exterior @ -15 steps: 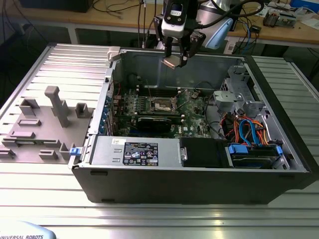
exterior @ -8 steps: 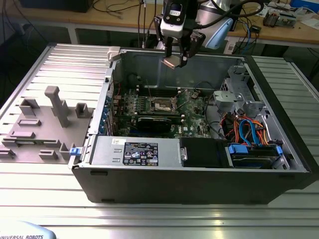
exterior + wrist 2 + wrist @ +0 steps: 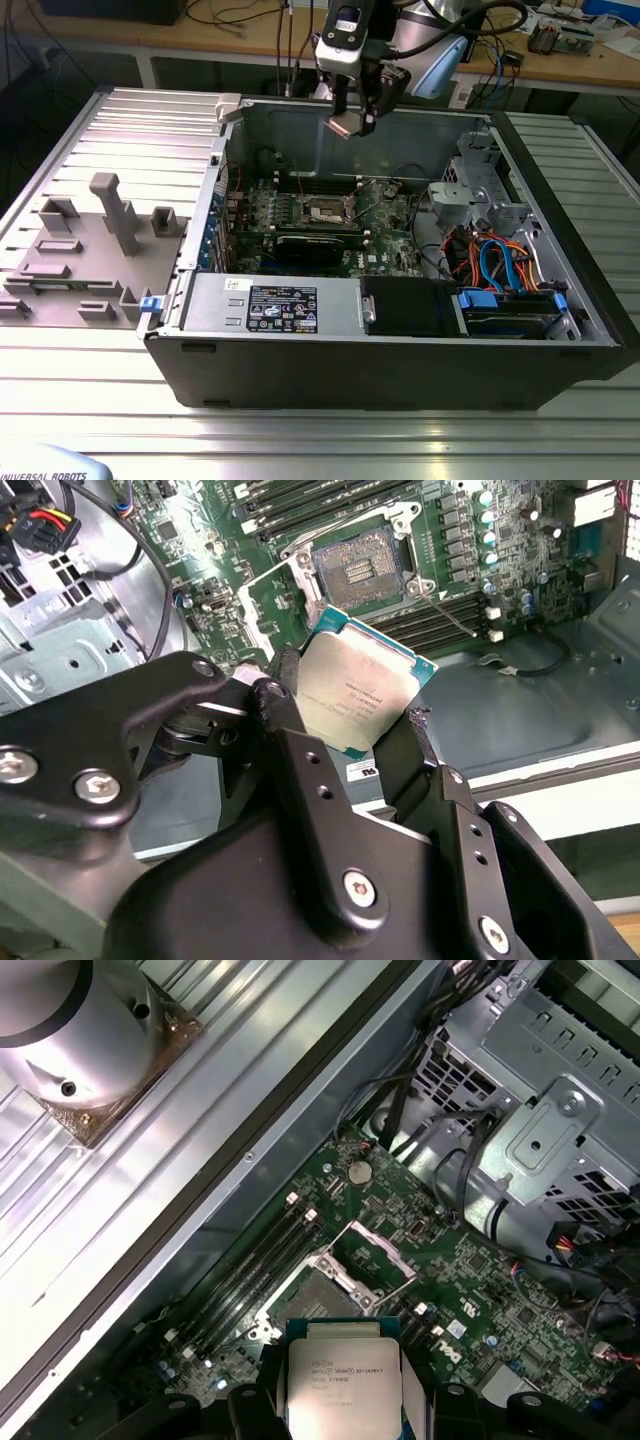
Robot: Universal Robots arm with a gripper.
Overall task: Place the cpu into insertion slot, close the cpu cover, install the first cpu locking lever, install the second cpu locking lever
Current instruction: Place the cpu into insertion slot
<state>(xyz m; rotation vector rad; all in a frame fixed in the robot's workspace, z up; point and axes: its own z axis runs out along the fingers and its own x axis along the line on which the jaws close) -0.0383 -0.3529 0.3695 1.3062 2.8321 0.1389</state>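
While your black gripper (image 3: 350, 712) pinches the flat silver-grey square cpu (image 3: 362, 692) by opposite edges, its underside is free for seating | silver-rimmed square insertion slot (image 3: 328, 210): six o'clock of cpu, exterior view, apart.

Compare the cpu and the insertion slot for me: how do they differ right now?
The cpu is tilted, held up in the gripper; the insertion slot lies flat on the green board, empty. The cpu's top is dull silver; the insertion slot's centre is dark. Both are square.
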